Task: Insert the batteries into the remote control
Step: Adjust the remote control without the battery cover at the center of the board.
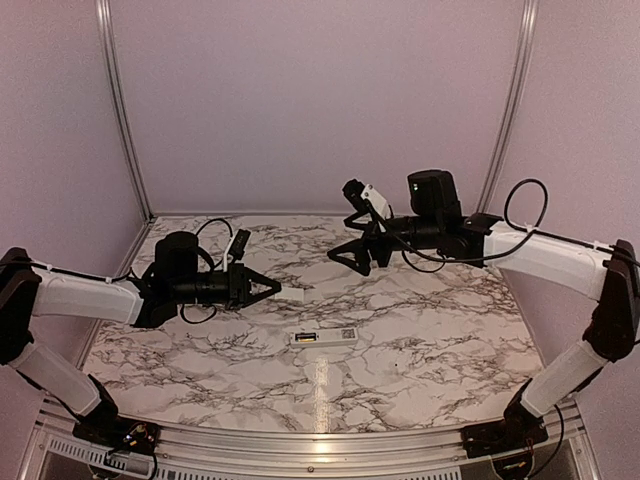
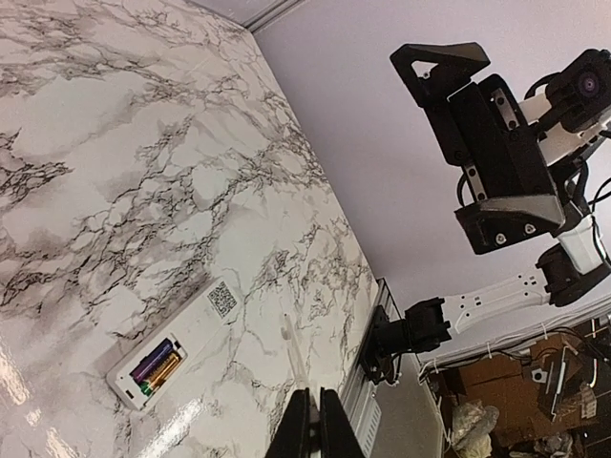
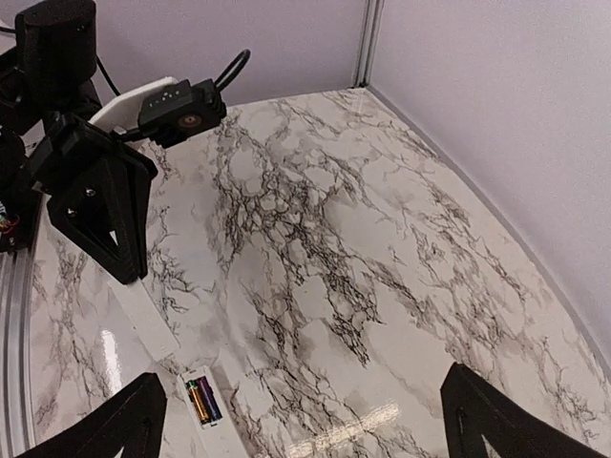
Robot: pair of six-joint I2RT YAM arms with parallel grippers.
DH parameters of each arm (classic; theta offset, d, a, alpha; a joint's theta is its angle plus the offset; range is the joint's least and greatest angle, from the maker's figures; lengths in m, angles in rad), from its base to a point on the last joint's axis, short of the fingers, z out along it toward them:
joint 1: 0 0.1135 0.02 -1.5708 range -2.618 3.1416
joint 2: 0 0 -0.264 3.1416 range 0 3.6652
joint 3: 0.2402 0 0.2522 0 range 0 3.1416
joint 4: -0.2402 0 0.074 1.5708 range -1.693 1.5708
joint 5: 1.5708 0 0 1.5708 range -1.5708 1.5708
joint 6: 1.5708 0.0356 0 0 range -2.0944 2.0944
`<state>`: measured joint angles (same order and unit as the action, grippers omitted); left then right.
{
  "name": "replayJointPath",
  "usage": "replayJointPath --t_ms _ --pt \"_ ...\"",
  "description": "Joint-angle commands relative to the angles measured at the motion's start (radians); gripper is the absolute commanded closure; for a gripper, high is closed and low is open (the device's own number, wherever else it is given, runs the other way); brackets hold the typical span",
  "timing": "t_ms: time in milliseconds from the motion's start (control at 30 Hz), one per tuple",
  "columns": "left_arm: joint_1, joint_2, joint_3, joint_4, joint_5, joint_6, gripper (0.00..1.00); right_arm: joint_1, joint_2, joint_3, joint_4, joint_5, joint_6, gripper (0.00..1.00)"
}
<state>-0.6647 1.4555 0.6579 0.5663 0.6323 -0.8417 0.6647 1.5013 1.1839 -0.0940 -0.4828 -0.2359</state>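
Note:
The white remote control (image 1: 323,336) lies back-up near the table's middle, with two batteries (image 2: 153,365) in its open recess; it also shows in the right wrist view (image 3: 212,412). My left gripper (image 1: 272,288) is shut on a thin white cover plate (image 3: 143,320), held up and to the left of the remote in the top view. In the left wrist view (image 2: 312,399) the plate (image 2: 292,358) shows edge-on. My right gripper (image 1: 348,224) is wide open and empty, raised over the far middle of the table; in its own view (image 3: 296,429) the marble top and the remote show between the fingers.
The marble table top (image 1: 420,330) is walled by plain panels at the back and sides. A metal rail (image 1: 300,440) runs along the near edge. The left arm's cables (image 1: 215,235) hang behind its wrist.

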Motion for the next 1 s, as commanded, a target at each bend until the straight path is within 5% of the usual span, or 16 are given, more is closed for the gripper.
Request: replayJointPath --t_ms 0,967 --pt "0.008 0.019 -0.017 -0.075 -0.051 -0.018 1.0 0.018 0.142 0.055 -0.235 0.075 -0.191 0.01" --pt "0.014 0.183 -0.009 -0.029 0.02 -0.031 1.0 0.155 0.511 0.164 -0.382 0.109 -0.345 0.25"
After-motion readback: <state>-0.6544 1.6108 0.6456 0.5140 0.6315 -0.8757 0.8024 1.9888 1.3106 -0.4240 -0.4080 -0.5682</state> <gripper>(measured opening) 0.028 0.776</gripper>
